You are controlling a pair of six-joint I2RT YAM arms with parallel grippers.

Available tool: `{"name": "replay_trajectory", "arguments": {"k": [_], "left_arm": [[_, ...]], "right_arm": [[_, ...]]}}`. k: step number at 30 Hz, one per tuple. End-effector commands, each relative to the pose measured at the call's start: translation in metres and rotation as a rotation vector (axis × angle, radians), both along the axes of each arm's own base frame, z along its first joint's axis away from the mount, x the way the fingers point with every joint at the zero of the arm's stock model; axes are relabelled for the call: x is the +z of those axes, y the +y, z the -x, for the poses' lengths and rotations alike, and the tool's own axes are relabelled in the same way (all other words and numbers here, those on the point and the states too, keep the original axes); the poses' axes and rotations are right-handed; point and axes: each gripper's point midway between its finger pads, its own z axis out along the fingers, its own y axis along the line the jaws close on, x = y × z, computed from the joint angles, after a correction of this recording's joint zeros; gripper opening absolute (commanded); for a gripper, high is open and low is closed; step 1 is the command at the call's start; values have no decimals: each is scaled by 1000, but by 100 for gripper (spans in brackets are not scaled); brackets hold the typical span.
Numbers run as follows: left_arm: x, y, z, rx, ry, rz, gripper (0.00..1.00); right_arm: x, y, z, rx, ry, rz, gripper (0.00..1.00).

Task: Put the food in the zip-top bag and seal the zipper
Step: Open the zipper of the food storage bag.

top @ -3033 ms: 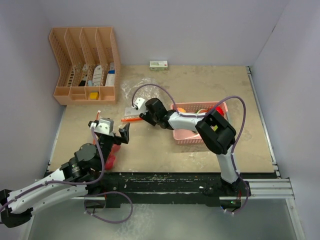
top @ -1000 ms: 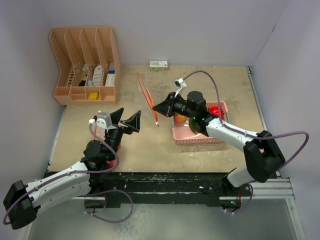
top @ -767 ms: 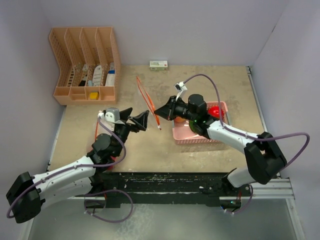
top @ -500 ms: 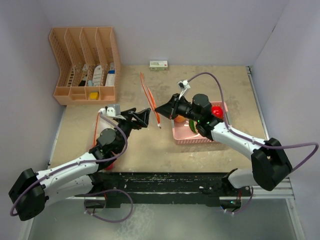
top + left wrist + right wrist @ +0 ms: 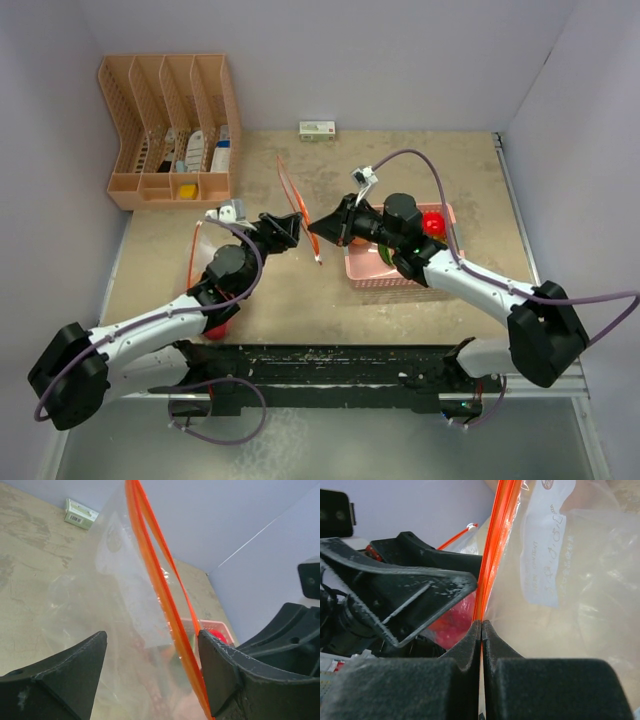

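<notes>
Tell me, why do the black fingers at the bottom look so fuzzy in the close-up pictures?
Right wrist view: the right gripper sits so near the lens that its fingers go soft, while the orange zipper it pinches stays crisper. Left wrist view: the left gripper looks sharper, scuffs showing, but the zip-top bag is milky with sheen. Top view: even light, no harsh glare.

Overhead camera looks down; both wrist cameras closely face the zip-top bag (image 5: 125,580).
</notes>
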Motion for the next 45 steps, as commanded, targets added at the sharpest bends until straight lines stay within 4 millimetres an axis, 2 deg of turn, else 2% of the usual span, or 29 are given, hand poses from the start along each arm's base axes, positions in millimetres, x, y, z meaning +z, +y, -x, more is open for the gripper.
{"name": "replay_trajectory", "arguments": {"k": [1, 9, 12, 13, 19, 21, 25, 30, 33, 36, 39, 43, 45], "left_arm": [[23, -6, -8, -10, -37, 93, 75], [9, -12, -19, -12, -6, 68, 65], [5, -14, -21, -20, -2, 66, 56], [3, -15, -22, -24, 0, 63, 52], [-6, -19, -24, -54, 8, 48, 8], [-10, -20, -23, -63, 13, 37, 0], [-10, -15, -13, -86, 14, -13, 0], [0, -2, 1, -93, 0, -83, 0], [7, 5, 9, -101, -13, -116, 0], [12, 15, 18, -97, -12, -160, 0], [4, 29, 23, -64, 41, -235, 0], [-2, 50, 30, -11, 91, -297, 0], [1, 57, 35, -1, 91, -312, 0]], "right_arm": [[22, 0, 8, 18, -76, -25, 0], [20, -2, 10, 10, -86, -7, 0], [18, -2, 10, 8, -86, 6, 0], [16, -3, 10, 6, -86, 12, 0], [11, -9, 10, -19, -91, 55, 0], [7, -13, 8, -40, -87, 77, 0], [-10, -30, -3, -145, -54, 183, 0], [-37, -49, -14, -245, 11, 303, 0], [-51, -68, -24, -366, 54, 375, 0], [-61, -89, -31, -470, 67, 451, 0], [-66, -109, -36, -556, 63, 514, 0], [-71, -128, -39, -627, 60, 588, 0], [-76, -135, -41, -652, 65, 620, 0]]}}
